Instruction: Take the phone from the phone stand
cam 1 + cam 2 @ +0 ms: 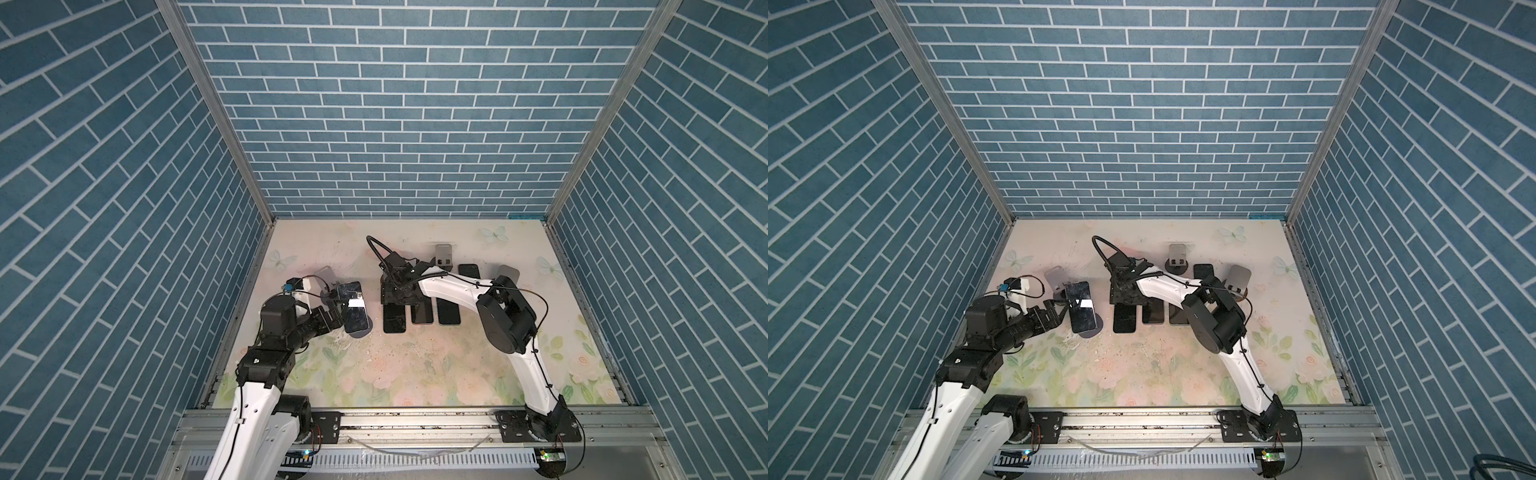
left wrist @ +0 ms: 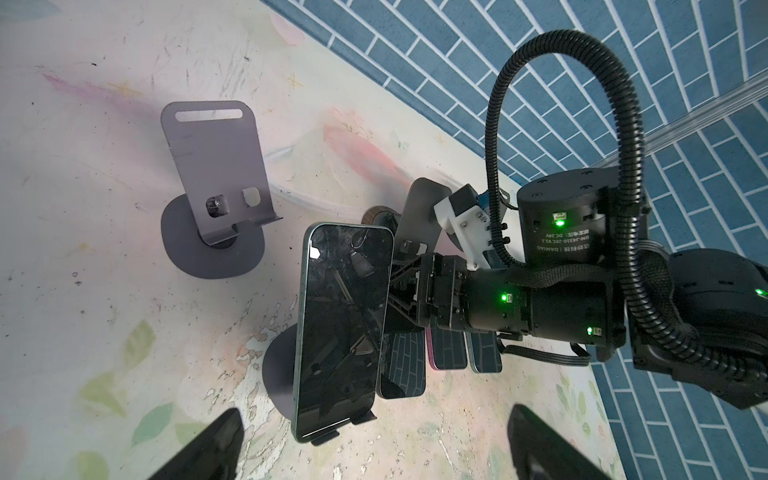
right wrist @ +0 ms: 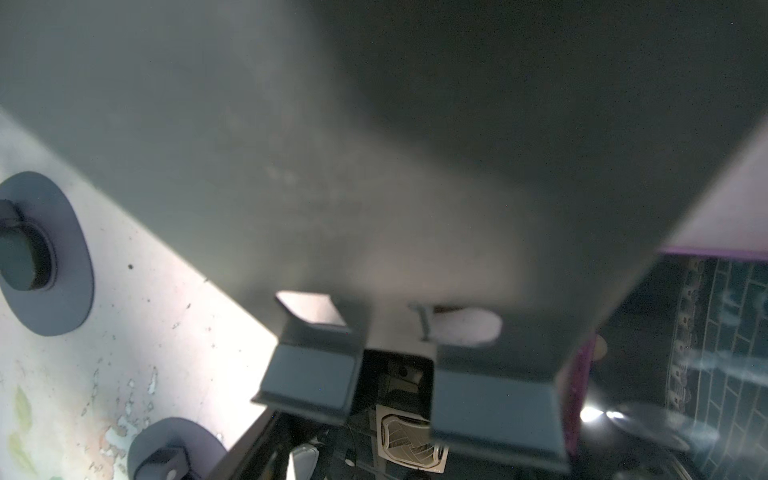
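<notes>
The dark-screened, green-edged smartphone (image 2: 345,316) is seated on a dark grey metal stand with a round base (image 2: 276,374). It leans back against the plate, and its lower edge is caught in the two front lips. The assembly is located on the left of the flower-printed tabletop (image 1: 415,374), directly ahead of the left gripper (image 2: 376,415). The jaws of this gripper are spread fully apart and hold nothing.

In the left wrist view, the phone's long axis runs away from the gripper, between the two black fingers (image 2: 224,440). The jaw opening therefore spans the phone's short width at its lower end. No contact is visible. The left arm is judged to be the nearer one.

The right gripper (image 1: 395,291) is positioned beyond the phone, over the far ends of a row of three flat-lying dark phones (image 1: 422,313). Its jaw state cannot be determined. The fingers are dark and masked in both top views, and the right wrist view is filled by a blurred grey stand plate (image 3: 374,166). The plate behind the seated phone is hidden.
</notes>
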Robot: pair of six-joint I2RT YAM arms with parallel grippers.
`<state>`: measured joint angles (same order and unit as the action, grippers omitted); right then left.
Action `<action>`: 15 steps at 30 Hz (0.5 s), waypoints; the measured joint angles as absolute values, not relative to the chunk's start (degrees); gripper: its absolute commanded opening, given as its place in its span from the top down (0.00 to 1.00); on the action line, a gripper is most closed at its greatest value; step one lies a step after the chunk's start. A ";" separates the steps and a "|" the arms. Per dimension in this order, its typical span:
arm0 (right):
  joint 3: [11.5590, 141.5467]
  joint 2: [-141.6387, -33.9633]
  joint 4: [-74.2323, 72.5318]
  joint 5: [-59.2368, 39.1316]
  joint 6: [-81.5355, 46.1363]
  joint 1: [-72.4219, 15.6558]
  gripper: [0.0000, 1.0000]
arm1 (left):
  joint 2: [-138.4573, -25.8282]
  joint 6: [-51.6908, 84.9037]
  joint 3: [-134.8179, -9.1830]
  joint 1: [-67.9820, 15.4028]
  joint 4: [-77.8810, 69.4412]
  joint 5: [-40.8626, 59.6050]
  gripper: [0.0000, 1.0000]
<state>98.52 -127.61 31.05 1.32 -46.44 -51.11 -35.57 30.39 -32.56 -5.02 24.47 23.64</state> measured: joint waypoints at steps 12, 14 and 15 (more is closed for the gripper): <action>98.54 -127.61 31.03 2.09 -45.87 -51.48 0.22 | -35.59 30.39 -32.56 -5.02 24.49 23.64 0.00; 98.52 -127.61 31.03 2.15 -45.58 -51.53 0.21 | -35.59 30.39 -32.56 -5.02 24.49 23.64 0.00; 98.52 -127.61 31.03 2.22 -45.39 -51.57 0.21 | -35.59 30.39 -32.56 -5.02 24.49 23.64 0.00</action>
